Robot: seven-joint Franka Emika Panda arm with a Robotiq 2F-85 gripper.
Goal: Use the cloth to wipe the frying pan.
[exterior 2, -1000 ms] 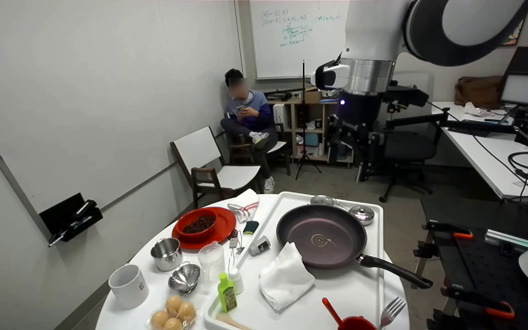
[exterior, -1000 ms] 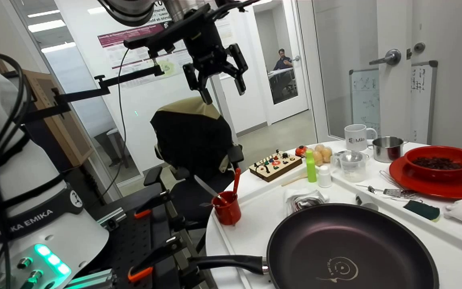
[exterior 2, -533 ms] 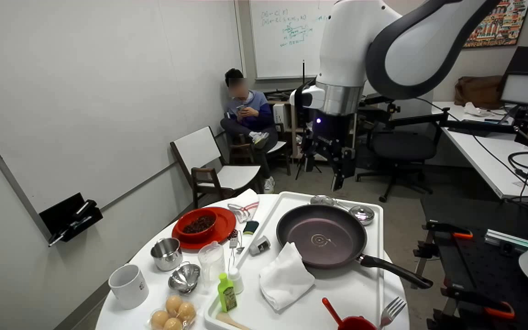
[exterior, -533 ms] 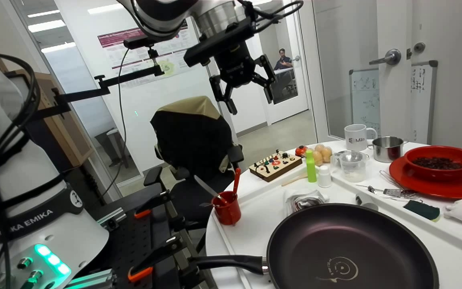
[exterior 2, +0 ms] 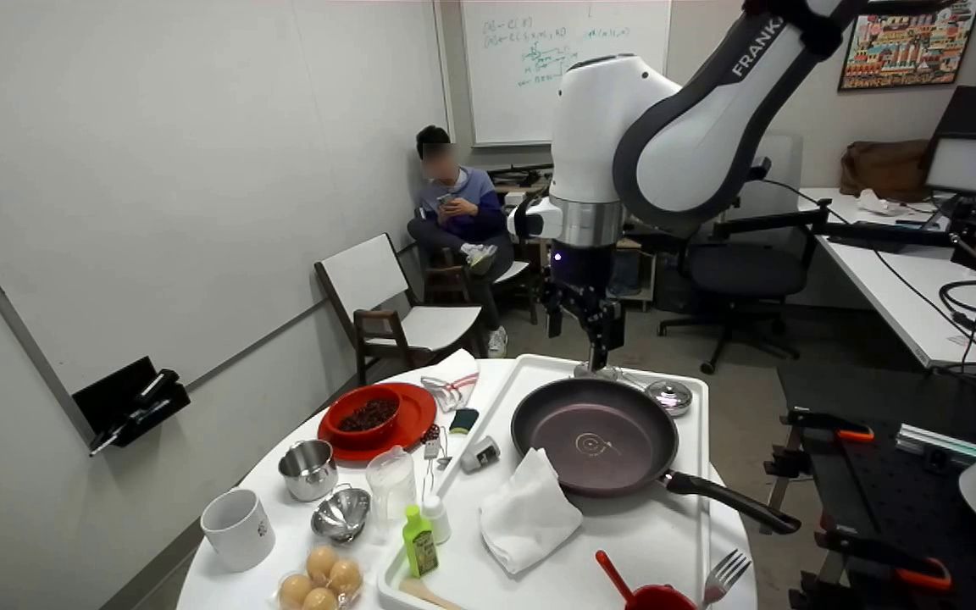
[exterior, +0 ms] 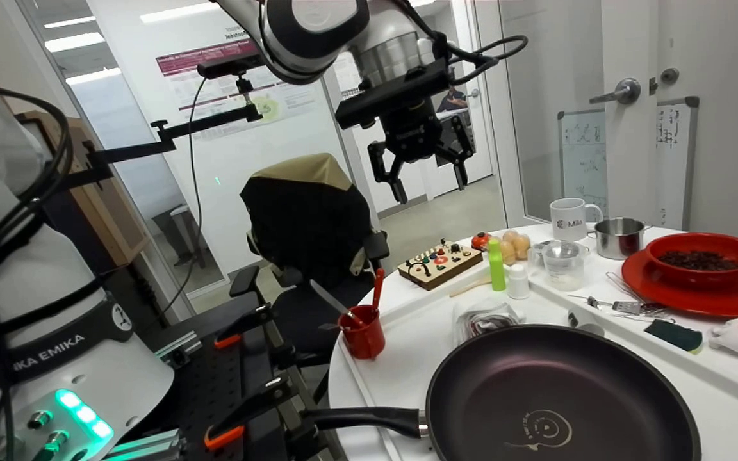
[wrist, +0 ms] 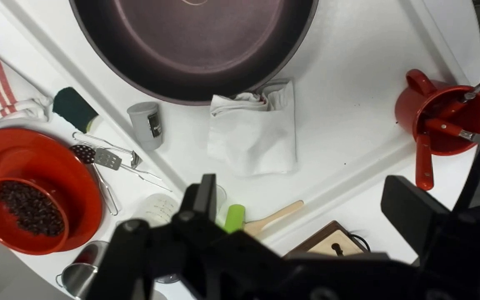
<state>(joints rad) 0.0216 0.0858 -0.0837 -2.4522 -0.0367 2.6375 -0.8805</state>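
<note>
- Hanging above the table [wrist: 365, 210], the gripper [exterior: 431, 186] is holding nothing, its jaws standing wide apart.
- Folded, the white cloth [wrist: 256, 141] is lying on the tray [wrist: 336, 104], just beside the frying pan [exterior 2: 594, 436].
- The pan's black handle [exterior 2: 734, 502] is reaching over the tray's rim.
- A grey container [wrist: 146, 125] is lying on its side near the pan.
- A red mug [wrist: 411, 110] is holding cutlery [wrist: 423, 164].
- A red bowl [exterior: 702, 278] is resting on a red plate [exterior: 676, 302].

The claw [exterior: 432, 186] points downward, spread wide.
</note>
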